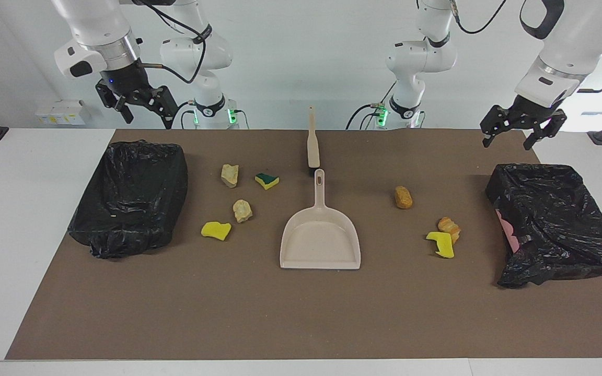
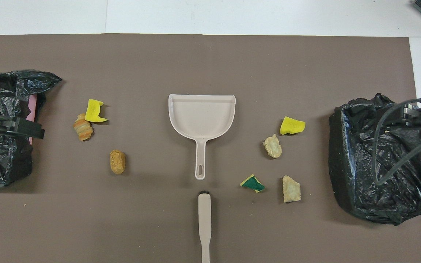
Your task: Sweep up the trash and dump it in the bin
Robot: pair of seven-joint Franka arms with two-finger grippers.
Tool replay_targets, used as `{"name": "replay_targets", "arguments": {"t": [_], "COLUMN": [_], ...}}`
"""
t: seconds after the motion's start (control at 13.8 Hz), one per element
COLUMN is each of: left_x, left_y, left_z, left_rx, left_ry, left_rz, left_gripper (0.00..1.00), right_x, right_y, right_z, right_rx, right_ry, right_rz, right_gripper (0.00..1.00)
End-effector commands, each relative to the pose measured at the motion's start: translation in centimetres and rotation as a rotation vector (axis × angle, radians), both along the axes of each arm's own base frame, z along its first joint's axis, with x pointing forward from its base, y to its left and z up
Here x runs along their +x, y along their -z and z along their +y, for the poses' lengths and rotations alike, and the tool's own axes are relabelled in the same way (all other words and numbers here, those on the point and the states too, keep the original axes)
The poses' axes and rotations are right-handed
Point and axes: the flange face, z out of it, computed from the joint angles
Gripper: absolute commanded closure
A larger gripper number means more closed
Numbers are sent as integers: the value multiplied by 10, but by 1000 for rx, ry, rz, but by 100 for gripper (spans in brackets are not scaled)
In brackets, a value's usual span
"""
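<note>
Several trash scraps lie on the brown mat. Toward the right arm's end are two tan lumps (image 1: 230,175) (image 1: 242,210), a green-and-yellow sponge (image 1: 267,180) and a yellow sponge (image 1: 216,230). Toward the left arm's end are a brown lump (image 1: 403,197), a bread-like lump (image 1: 449,225) and a yellow sponge (image 1: 441,244). The beige dustpan (image 1: 320,243) lies mid-table, and the beige brush (image 1: 313,146) lies nearer to the robots. My left gripper (image 1: 510,137) hangs open over the black-bagged bin (image 1: 552,219). My right gripper (image 1: 147,116) hangs open over the second bagged bin (image 1: 123,230).
The brown mat (image 2: 210,58) covers most of the white table. The bins show in the overhead view at the left arm's end (image 2: 2,157) and the right arm's end (image 2: 378,175). The dustpan's handle (image 2: 200,160) points at the brush's head (image 2: 204,199).
</note>
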Motion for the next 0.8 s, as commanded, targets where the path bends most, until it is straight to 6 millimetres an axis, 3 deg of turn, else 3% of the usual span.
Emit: {"name": "replay_targets", "arguments": {"t": [0.0,0.14,0.58,0.72], "left_x": [-31,-52,-104,-129], "left_y": [28,50,87,108], "left_z": [-38,-70,-161,-203], "left_rx": [-7,-4,17,26], "left_ry": [40,31,-17,-9], "left_rz": [11,-2,20,24], "left_gripper": [0,0,0,0], "right_x": [-4,-4,0,1], "right_y": [-1,0,1,1], "right_z": [0,0,4,8], "right_rx": [23,21,24,23], "right_ry": [5,6,1,0], "right_rz": [8,10,-22,-30], "right_gripper": [0,0,0,0]}}
